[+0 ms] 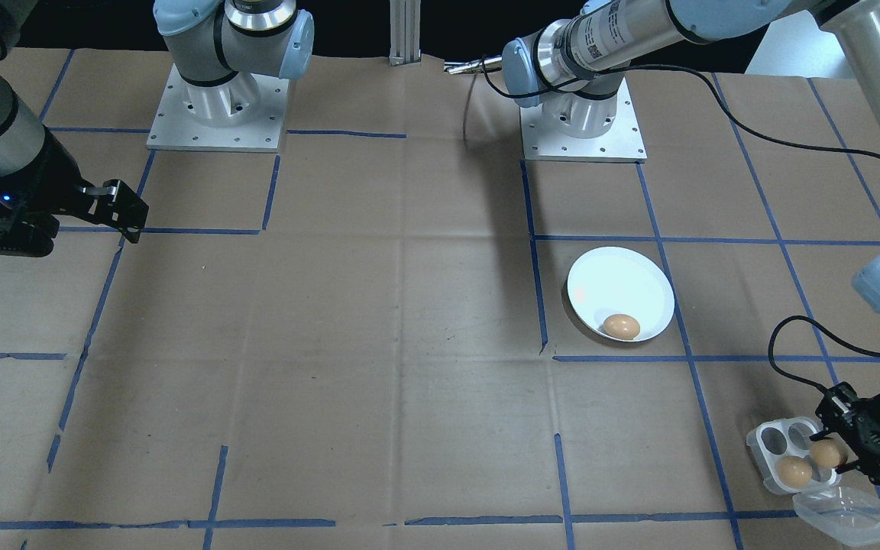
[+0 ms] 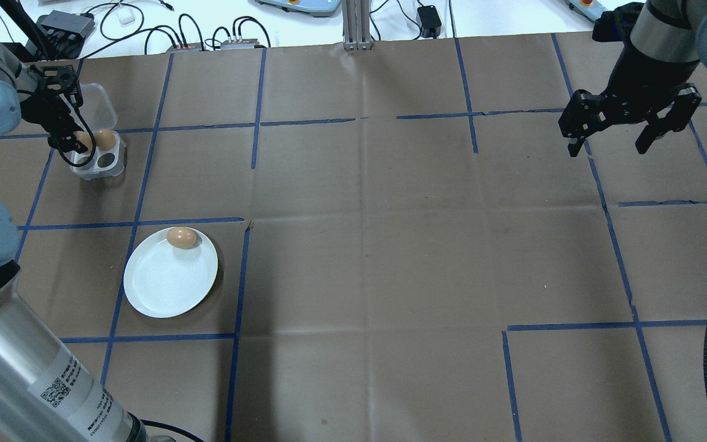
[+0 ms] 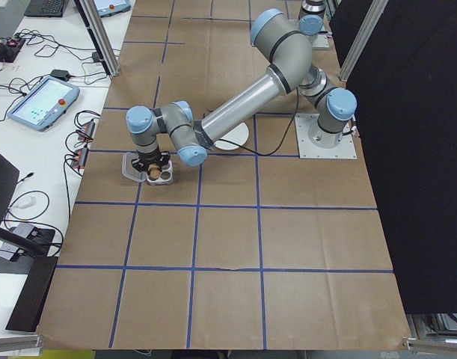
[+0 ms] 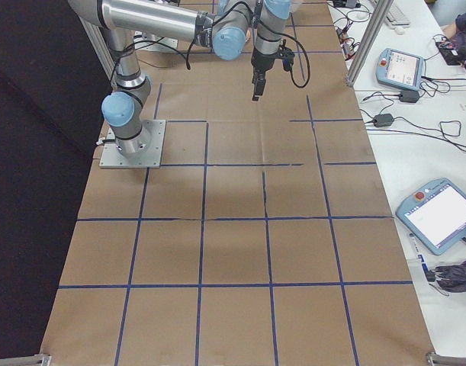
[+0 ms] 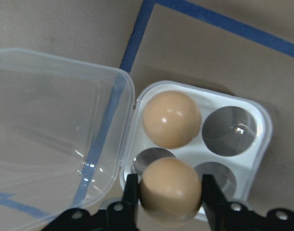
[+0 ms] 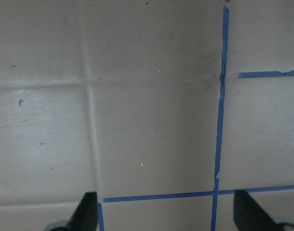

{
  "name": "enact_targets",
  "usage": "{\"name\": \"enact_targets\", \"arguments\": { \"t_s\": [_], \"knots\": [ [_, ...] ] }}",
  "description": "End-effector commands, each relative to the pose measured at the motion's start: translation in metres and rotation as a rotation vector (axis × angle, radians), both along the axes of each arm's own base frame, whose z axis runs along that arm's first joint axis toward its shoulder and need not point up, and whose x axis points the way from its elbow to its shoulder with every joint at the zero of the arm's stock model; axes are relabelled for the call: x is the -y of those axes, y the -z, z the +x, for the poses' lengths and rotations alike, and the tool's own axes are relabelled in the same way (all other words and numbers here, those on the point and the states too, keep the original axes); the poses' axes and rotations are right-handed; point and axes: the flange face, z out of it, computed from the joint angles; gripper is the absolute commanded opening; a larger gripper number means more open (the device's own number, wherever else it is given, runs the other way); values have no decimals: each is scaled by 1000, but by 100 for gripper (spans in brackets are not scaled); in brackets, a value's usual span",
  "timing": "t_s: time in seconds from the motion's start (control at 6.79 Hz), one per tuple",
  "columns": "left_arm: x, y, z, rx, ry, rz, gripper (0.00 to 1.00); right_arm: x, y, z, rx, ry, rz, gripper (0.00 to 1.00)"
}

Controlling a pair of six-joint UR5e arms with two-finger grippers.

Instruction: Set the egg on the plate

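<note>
The left gripper [image 5: 170, 197] clamps an egg [image 5: 170, 191] over the tray [image 5: 255, 108], just above its near cup, probably to carry it to the plate [image 2: 163, 288]. A second egg [image 5: 171, 119] sits in the tray. Another egg [image 2: 181, 237] rests on the plate's rim nearest the tray. The right gripper [image 2: 631, 126] hangs spread and empty, well away from the tray.

A small round white plate [image 2: 169, 282] lies flat on the desk, one brown egg [image 2: 181, 237] on its rim side — another brown egg [image 5: 170, 188] sits pinched over the tray.
</note>
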Motion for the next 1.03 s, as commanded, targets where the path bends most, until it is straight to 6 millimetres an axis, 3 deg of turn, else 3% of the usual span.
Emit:
{"name": "enact_targets", "arguments": {
  "t_s": [0.0, 0.15, 0.29, 0.59, 0.74, 0.88],
  "knots": [
    [-27, -37, -16, -1, -45, 38, 21, 0, 0, 0, 0, 0, 0, 100],
    [-50, -50, -36, -10, -118, 49, 21, 0, 0, 0, 0, 0, 0, 100],
    [-84, -48, -58, -33, -223, 79, 21, 0, 0, 0, 0, 0, 0, 100],
    [-155, -39, -125, -56, -376, 129, 21, 0, 0, 0, 0, 0, 0, 100],
    [-177, -35, -156, -56, -409, 144, 22, 0, 0, 0, 0, 0, 0, 100],
    [-187, -23, -179, -56, -427, 165, 22, 0, 0, 0, 0, 0, 0, 100]
  ]
}}
